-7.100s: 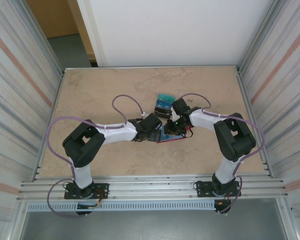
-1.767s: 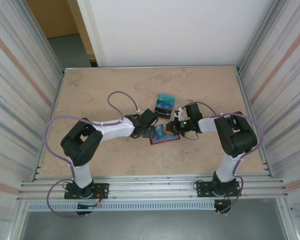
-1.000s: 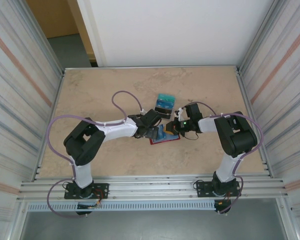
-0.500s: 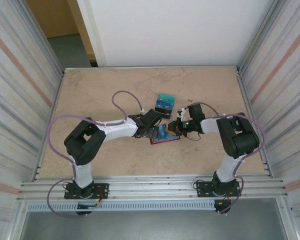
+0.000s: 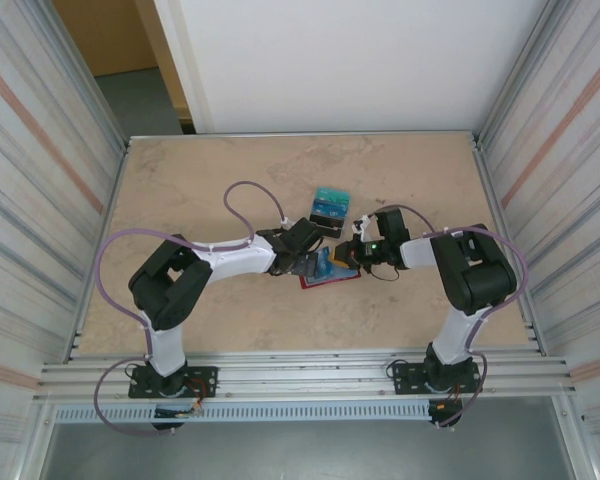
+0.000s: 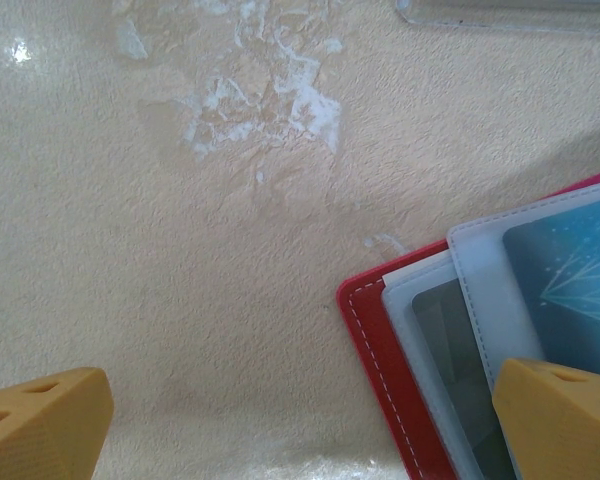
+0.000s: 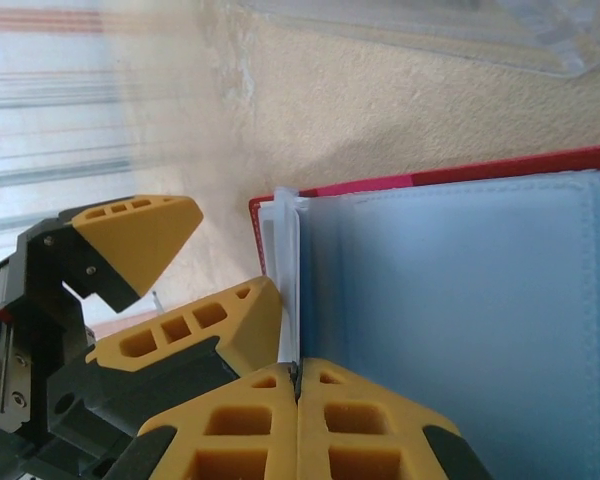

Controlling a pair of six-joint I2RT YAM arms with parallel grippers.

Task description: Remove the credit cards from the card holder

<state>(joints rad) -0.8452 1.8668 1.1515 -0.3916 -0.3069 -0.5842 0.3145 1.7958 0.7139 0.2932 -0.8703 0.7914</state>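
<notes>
The red card holder (image 5: 325, 284) lies open at mid table, its pale blue-grey pockets (image 7: 460, 300) facing up. A teal credit card (image 6: 570, 285) and a dark one (image 6: 448, 330) sit inside pockets. My left gripper (image 5: 308, 263) is wide open over the holder's left corner (image 6: 365, 310), with one fingertip (image 6: 565, 420) on the pockets and the other over bare table. My right gripper (image 7: 298, 385) is shut on the thin edge of a pale pocket leaf (image 7: 286, 270) that stands upright. Whether a card is in that leaf is hidden.
A small stack of teal and dark cards (image 5: 328, 209) lies just beyond the holder, its clear edge (image 6: 510, 10) close by. Striped cloth curtains (image 5: 40, 200) enclose the table (image 5: 200, 180) on both sides. The left gripper's fingers (image 7: 140, 235) crowd the raised leaf.
The right wrist has turned and risen slightly at the holder's edge. The left arm has stayed where it was, and the holder has shifted slightly to the left.
</notes>
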